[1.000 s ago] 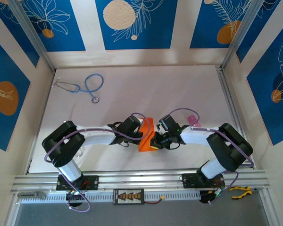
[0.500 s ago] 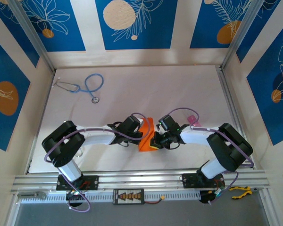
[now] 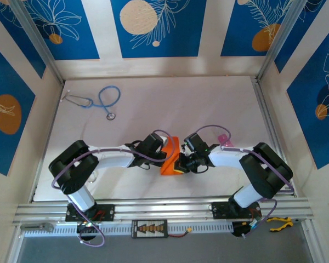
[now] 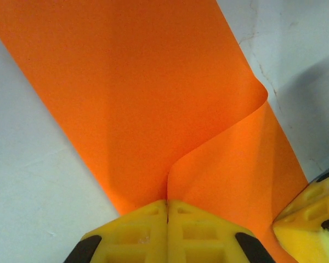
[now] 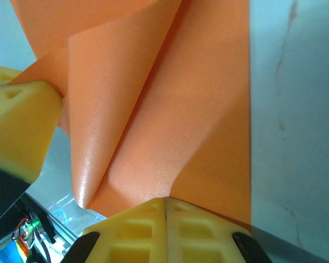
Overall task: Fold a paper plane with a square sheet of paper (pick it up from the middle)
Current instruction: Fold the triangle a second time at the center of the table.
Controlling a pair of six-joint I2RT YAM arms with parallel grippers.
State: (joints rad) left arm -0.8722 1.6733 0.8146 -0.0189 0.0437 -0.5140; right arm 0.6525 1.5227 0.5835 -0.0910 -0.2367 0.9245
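Observation:
The bright orange square sheet of paper (image 3: 171,156) is partly folded and held between both arms near the table's front middle. My left gripper (image 4: 168,204) is shut, its yellow jaws pinched on the sheet's near edge where a flap curls over (image 4: 208,137). My right gripper (image 5: 165,200) is likewise shut on the opposite edge of the orange paper (image 5: 153,109), where creases run up from the jaws. In the top view the left gripper (image 3: 163,157) and the right gripper (image 3: 179,162) meet at the paper from either side. The other arm's yellow finger (image 5: 16,126) shows at the left of the right wrist view.
A blue stethoscope (image 3: 101,100) lies at the table's far left. A small pink thing (image 3: 224,139) sits just behind the right arm. The white table (image 3: 170,104) is bordered by metal rails and blue patterned walls.

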